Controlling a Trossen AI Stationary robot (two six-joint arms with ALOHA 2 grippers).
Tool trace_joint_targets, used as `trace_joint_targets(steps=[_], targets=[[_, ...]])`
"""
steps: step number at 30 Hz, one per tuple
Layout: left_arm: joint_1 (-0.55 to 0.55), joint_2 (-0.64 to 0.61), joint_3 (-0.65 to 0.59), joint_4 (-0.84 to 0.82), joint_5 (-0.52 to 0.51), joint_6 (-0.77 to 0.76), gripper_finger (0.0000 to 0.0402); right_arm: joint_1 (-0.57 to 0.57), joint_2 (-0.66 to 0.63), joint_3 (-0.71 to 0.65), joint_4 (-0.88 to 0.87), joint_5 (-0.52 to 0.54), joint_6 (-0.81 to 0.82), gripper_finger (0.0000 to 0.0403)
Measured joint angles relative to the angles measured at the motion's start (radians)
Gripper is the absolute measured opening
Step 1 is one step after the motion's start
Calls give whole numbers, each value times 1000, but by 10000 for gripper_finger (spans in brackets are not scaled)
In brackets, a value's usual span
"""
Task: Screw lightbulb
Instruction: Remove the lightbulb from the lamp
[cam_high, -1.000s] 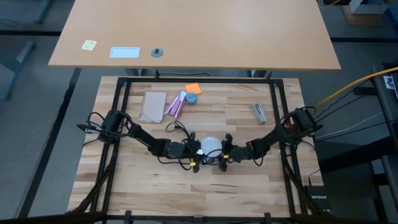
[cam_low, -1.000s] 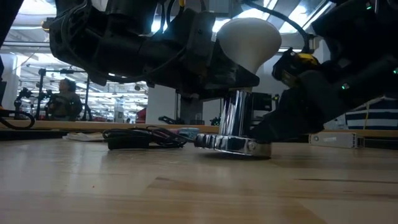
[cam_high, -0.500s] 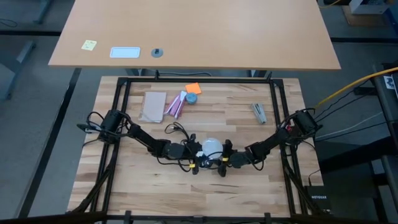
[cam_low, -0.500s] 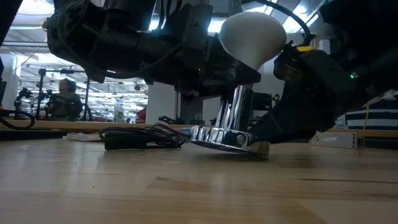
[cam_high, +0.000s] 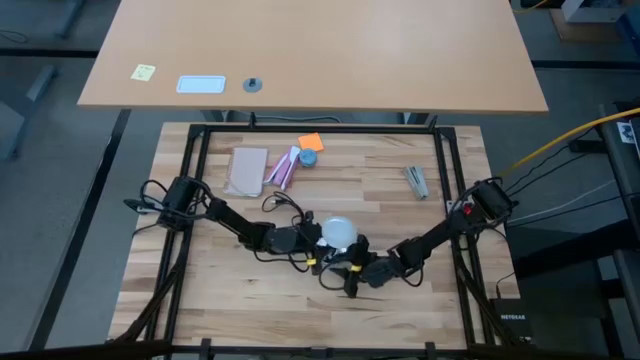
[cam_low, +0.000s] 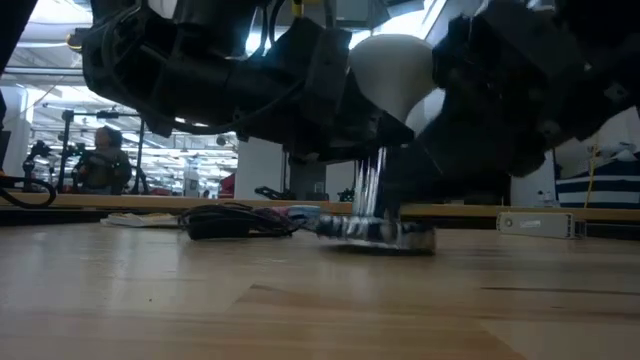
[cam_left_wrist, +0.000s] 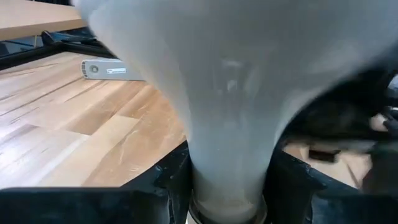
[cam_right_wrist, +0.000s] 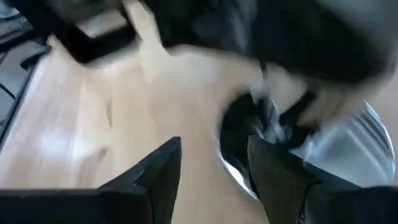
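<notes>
Progress: the lightbulb is already seated neck-down in the socket; how far it has been threaded cannot be told, so some turning is judged to be left.
Remaining: the last turns until snug, then release of both bulb and socket (a judgement, not something seen).
Bulb position: just below the centre of the high view, on the wooden worktop, upright over the silvery socket, between the two tools.
Bulb appearance: frosted white, a round globe on top that tapers like a cone to a narrow neck; in the left wrist view it fills most of the frame.
Left tool: closed on the bulb's narrow neck, one dark finger seen on each side of it.
Right tool: fingers held apart, raised beside the socket's stem in the lower centre of the high view; whether the socket is actually gripped cannot be told, as the view is smeared.
Socket: shiny metal, with a round flat foot resting on the worktop.
Cord: thin and dark, lying left of the socket in the low view.
</notes>
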Motion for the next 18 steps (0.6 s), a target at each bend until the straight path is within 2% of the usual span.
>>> trace_joint_targets(steps=[5, 14, 18], targets=[[0, 2, -2, -8, -2, 5, 152, 36, -10, 8, -43, 94, -46, 188], [-1, 2, -2, -7, 6, 4, 152, 71, -121, 7, -413, 287, 74, 188], [-5, 2, -2, -6, 8, 1, 152, 28, -122, 6, -496, 297, 95, 188]])
